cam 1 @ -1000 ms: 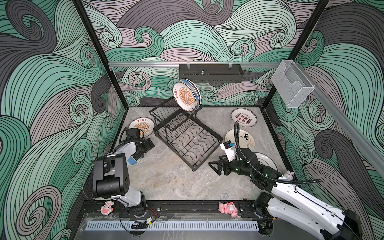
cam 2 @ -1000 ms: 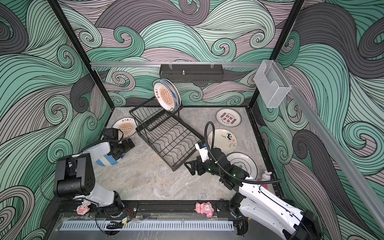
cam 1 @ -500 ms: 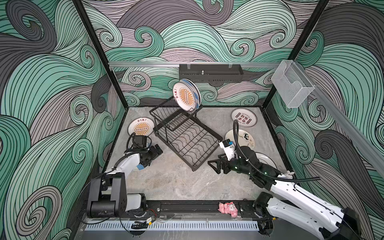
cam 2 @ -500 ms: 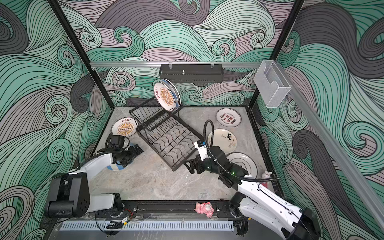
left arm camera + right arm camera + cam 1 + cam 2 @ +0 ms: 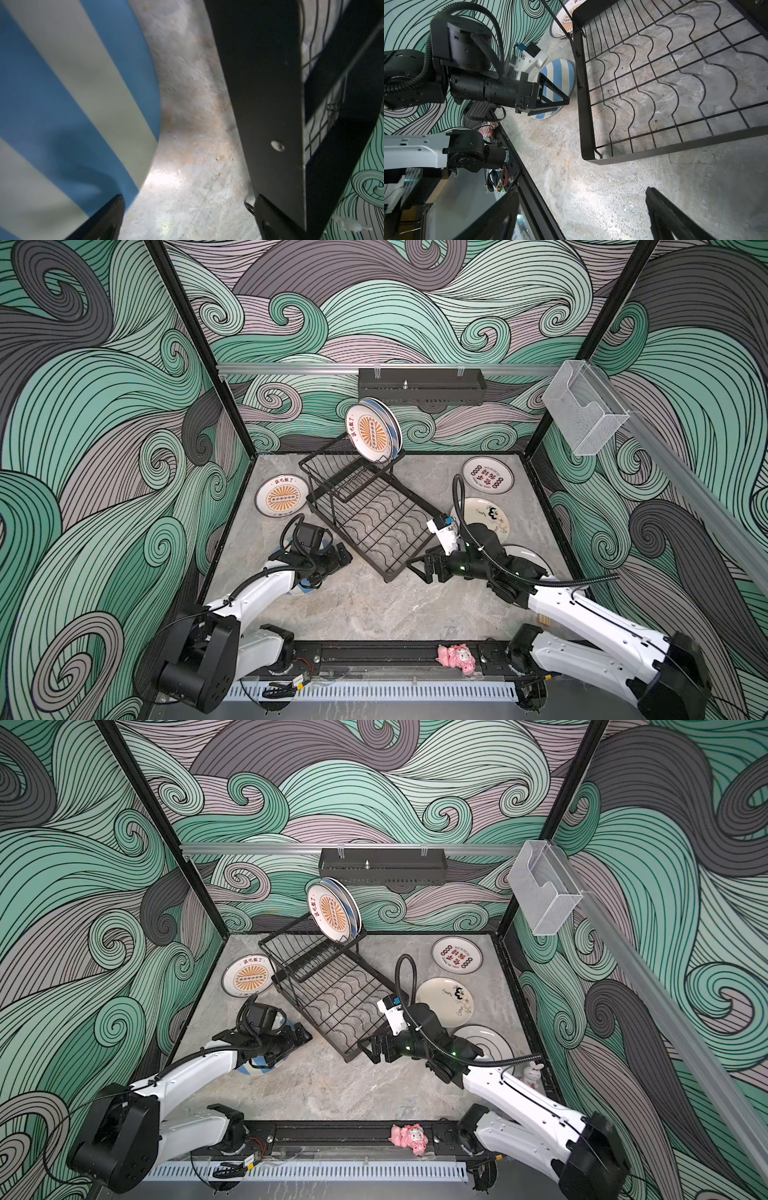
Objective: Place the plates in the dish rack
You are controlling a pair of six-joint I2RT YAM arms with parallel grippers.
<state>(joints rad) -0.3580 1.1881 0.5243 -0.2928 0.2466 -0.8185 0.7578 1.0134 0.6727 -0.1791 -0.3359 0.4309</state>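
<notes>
The black wire dish rack [image 5: 332,525] stands mid-table. An orange sunburst plate [image 5: 371,432] stands upright in its raised basket, with a blue-rimmed one behind it. Flat on the table lie another sunburst plate [image 5: 282,495], a red-lettered plate [image 5: 487,475] and a doodled cream plate [image 5: 484,516]. One more plate [image 5: 530,556] is half hidden under my right arm. My left gripper [image 5: 343,558] is open, low over the edge of a blue-and-cream striped plate [image 5: 72,104], beside the rack's front left side. My right gripper [image 5: 419,568] is open and empty at the rack's front corner.
A black perforated tray [image 5: 419,385] hangs on the back wall and a clear plastic box [image 5: 582,414] on the right rail. A pink toy [image 5: 455,657] sits on the front rail, a small white rabbit figure [image 5: 532,1073] at the right edge.
My left arm has swung from the left wall towards the rack, the striped plate shifting along with its gripper. The right gripper has hardly moved.
</notes>
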